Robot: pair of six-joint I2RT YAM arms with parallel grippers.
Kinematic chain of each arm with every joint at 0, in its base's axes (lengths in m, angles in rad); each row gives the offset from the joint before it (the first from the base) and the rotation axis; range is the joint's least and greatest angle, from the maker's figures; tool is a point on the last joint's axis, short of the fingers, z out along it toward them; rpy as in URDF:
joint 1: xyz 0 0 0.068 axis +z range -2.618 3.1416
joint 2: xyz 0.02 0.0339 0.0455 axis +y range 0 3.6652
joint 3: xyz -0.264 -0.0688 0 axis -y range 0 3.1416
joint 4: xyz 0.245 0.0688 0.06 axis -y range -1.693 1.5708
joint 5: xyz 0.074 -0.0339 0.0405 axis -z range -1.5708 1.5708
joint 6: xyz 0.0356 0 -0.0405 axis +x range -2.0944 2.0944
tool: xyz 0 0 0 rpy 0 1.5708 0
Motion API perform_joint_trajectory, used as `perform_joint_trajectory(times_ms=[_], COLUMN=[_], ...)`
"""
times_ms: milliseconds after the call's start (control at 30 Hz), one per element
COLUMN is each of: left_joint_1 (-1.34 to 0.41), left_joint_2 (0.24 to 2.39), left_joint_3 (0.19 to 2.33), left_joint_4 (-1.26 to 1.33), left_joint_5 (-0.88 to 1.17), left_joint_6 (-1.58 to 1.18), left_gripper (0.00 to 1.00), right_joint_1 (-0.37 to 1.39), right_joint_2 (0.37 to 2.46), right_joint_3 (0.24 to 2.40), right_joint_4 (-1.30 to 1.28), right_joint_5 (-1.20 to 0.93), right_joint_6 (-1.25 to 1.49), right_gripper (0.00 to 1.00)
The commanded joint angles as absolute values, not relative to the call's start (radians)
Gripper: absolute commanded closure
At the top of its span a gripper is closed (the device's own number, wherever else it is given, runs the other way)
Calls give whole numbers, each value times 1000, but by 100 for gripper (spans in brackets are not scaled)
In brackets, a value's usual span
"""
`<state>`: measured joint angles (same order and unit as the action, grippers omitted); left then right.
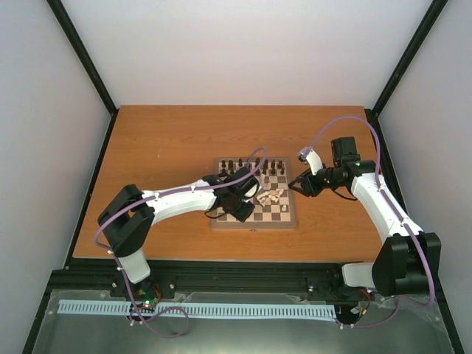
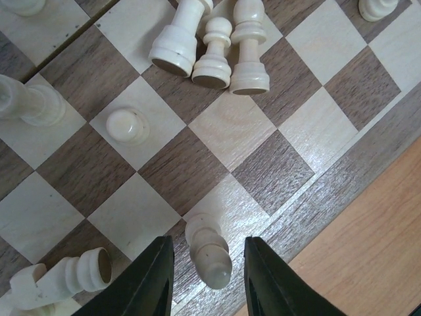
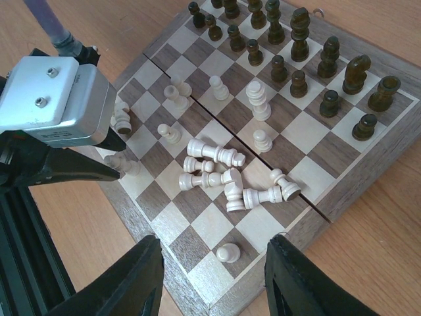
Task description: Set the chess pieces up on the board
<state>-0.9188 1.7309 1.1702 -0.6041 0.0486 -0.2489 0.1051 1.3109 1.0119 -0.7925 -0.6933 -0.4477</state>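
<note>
The board (image 1: pixel 284 214) lies mid-table. Dark pieces (image 1: pixel 249 165) stand in its far rows, also in the right wrist view (image 3: pixel 297 84). Several cream pieces (image 1: pixel 271 197) lie toppled in a heap (image 3: pixel 231 182); a few stand. My left gripper (image 1: pixel 241 200) is open over the board's near edge (image 2: pixel 263 172), its fingers either side of a standing cream piece (image 2: pixel 209 253), not touching it. My right gripper (image 1: pixel 299 184) is open and empty (image 3: pixel 214 283) high above the board's right edge.
In the left wrist view, three cream pieces (image 2: pixel 214 52) lie together at the top and a pawn (image 2: pixel 127 125) stands on a light square. Bare wooden table (image 1: pixel 169 140) surrounds the board. The left arm's camera housing (image 3: pixel 56 99) fills the right wrist view's left side.
</note>
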Motion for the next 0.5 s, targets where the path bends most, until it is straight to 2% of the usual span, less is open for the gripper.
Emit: perform_joint_trajectory(times_ms=[0,200,467], left_joint_1=[-930,-929,-930], left_joint_2=[1749,1753,1736], left_joint_3=[1211,1213,1206], left_joint_4=[-620,-625,-642], left_joint_5=[45,44,25], left_joint_6=[-239,-236,-233], left_gripper=[69,76,79], right_joint_1=[101,101,101], right_joint_2=[1300,1306,1312], right_joint_3=[1014,1013,1015], right_joint_4=[-795,-798,-802], right_joint_5=[-713,-713,-716], right_joint_6=[-464,-467,-472], right_gripper=[56,56,56])
